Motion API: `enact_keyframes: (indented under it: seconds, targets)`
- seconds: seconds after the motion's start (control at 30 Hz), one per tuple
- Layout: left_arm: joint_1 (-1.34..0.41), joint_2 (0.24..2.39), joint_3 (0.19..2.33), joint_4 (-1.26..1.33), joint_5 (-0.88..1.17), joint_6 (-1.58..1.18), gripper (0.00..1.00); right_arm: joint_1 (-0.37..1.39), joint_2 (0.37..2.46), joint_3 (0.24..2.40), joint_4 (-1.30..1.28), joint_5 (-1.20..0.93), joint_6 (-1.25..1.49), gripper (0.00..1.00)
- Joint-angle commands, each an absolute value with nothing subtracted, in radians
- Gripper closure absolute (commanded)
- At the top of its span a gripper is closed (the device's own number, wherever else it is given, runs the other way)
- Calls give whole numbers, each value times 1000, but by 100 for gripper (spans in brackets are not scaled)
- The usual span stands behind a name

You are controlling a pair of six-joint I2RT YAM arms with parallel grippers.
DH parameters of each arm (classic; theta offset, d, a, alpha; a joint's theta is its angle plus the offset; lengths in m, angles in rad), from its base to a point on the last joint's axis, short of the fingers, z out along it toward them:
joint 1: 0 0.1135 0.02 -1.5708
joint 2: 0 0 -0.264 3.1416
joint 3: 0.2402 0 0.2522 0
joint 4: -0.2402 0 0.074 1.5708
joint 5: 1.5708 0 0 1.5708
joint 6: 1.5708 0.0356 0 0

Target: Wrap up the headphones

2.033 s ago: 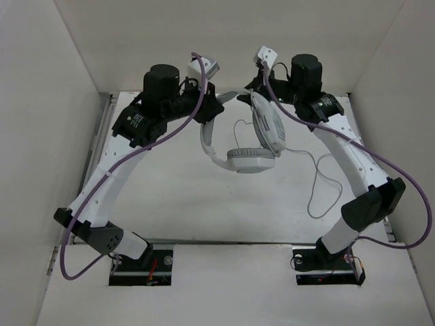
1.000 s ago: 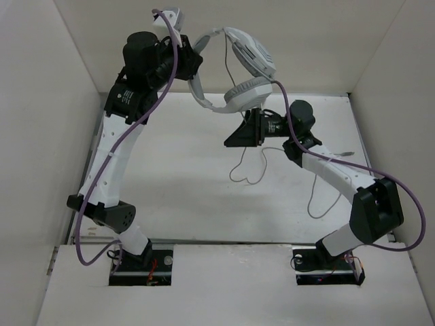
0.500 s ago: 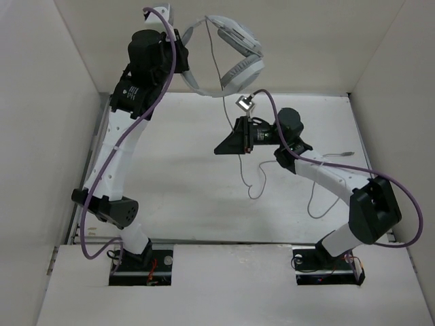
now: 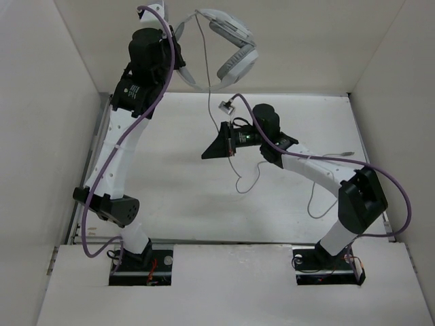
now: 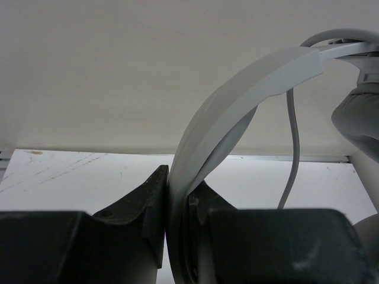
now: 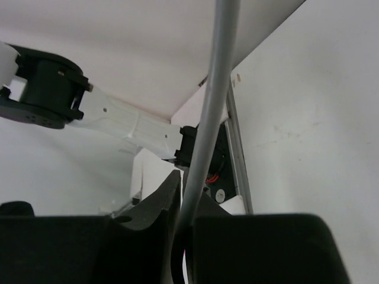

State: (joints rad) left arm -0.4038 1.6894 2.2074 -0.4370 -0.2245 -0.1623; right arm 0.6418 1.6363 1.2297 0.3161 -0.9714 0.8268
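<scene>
White walls (image 4: 41,136) box in your table (image 4: 170,197). Your left gripper (image 5: 177,204) clamps the headband (image 5: 237,100) of the headphones (image 4: 236,62), held high near the back wall. Your right gripper (image 6: 182,228) pinches their thin cable (image 6: 217,83) lower down, over mid-table.

A lab test cell: plain white walls (image 4: 34,136) box in a table (image 4: 177,210) bearing two robot arms (image 4: 112,163).

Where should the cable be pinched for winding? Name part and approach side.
The cable's straight hanging run below the headphones, from the side with fingers across it, as the right gripper holds it: that stretch hangs off the table while the left gripper holds the headband up.
</scene>
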Motion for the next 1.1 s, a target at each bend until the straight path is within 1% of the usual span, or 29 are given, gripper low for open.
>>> enact_keyframes:
  seconds: [0.0,0.13,0.23,0.4,0.53,0.67,0.73,0.87,0.93,1.03,1.07]
  targets:
    - [-404,1663,2221,-264,-299,-184,100,700,1640,1334,206,-956,700,89]
    - [-409,1674,2174,-221,-339,-144,100,748,1651,1419,94,-943,611,89]
    - [-409,1677,2099,-172,-370,-94,100,765,1644,1483,-12,-936,523,89]
    - [-386,1666,1927,-74,-423,17,100,769,1605,1577,-276,-861,275,87]
    - [-377,1640,1833,-64,-431,41,100,769,1575,1664,-526,-677,-13,84]
    - [-398,1597,1741,-72,-422,57,100,762,1586,1772,-711,-419,-294,87]
    - [-418,1579,1703,-83,-410,66,100,754,1592,1805,-726,-269,-397,90]
    - [-472,1549,1645,-144,-364,74,100,757,1591,1819,-672,-12,-598,94]
    - [-498,1542,1631,-185,-333,77,100,771,1583,1793,-589,142,-734,94]
    - [-528,1532,1614,-235,-296,84,100,780,1575,1754,-445,286,-908,95]
    - [-535,1528,1612,-257,-260,86,100,778,1574,1715,-349,346,-1010,95]
